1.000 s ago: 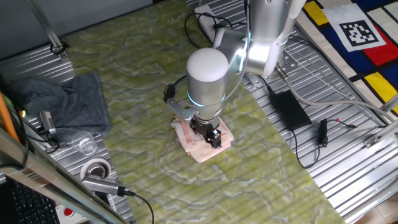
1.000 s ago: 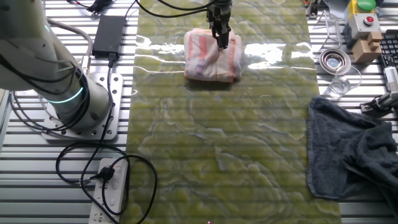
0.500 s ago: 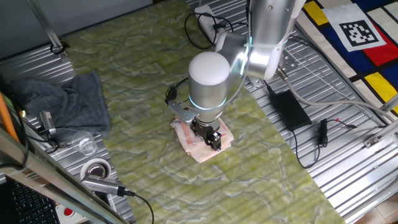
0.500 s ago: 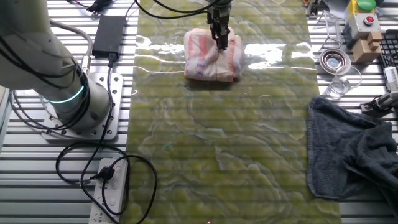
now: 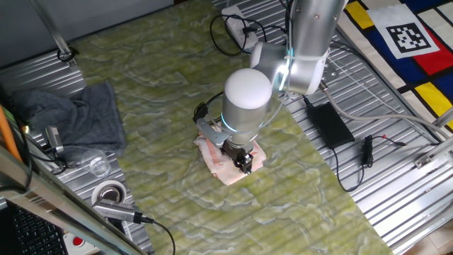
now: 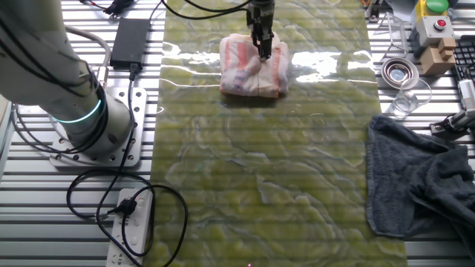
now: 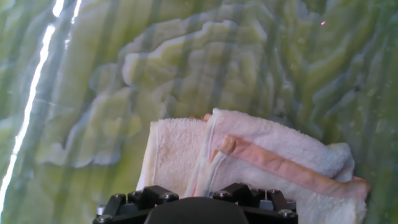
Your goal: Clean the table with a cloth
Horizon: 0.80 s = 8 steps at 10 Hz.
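Note:
The cloth (image 5: 218, 167) is a folded pink and white towel with orange-red stripes, lying on the yellow-green marbled table (image 5: 141, 85). It also shows in the other fixed view (image 6: 241, 70) and fills the lower part of the hand view (image 7: 273, 155). My gripper (image 5: 245, 163) points straight down into the cloth's top, with its fingers close together and pressed into the fabric (image 6: 261, 53). The hand view shows only the gripper's black base, and the fingertips are hidden there.
A dark grey cloth (image 5: 71, 117) lies at the table's edge, also seen in the other fixed view (image 6: 415, 178). A clear glass (image 6: 404, 100) and a metal ring (image 6: 398, 70) stand near it. A black power adapter (image 6: 130, 33) and a power strip (image 6: 130, 222) lie by the arm's base.
The arm's upper joints have swung slightly to the right in one fixed view. The gripper stays on the cloth, which has barely moved.

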Motion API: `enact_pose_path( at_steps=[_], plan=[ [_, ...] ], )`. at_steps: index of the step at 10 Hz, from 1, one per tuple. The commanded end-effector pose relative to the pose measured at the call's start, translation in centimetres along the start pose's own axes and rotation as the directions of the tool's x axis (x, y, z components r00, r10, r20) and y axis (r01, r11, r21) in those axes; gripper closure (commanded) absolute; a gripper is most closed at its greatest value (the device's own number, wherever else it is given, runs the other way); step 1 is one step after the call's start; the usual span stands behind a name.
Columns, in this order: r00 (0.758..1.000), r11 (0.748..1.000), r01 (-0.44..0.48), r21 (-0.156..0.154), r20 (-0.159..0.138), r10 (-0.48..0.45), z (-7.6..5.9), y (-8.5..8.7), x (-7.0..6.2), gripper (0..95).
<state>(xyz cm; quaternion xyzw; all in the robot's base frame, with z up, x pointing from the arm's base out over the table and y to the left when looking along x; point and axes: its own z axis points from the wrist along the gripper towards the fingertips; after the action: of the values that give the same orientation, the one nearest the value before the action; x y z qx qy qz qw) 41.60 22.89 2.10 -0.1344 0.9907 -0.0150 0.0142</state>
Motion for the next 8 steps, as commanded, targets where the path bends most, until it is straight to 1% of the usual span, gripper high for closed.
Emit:
enact_pose_path(
  at_steps=[1, 5, 6, 8],
  plan=[
    [1.0, 1.0, 0.001, 0.003, 0.004, -0.001, 0.31, 0.02, -0.05, 19.0],
    [1.0, 1.0, 0.011, 0.022, 0.006, -0.011, 0.5, 0.03, -0.05, 19.0],
    [1.0, 1.0, 0.013, 0.025, 0.007, -0.013, 0.55, 0.03, -0.04, 38.0],
    [1.0, 0.999, 0.019, 0.031, 0.015, -0.019, 0.77, 0.03, -0.03, 38.0]
  ],
)
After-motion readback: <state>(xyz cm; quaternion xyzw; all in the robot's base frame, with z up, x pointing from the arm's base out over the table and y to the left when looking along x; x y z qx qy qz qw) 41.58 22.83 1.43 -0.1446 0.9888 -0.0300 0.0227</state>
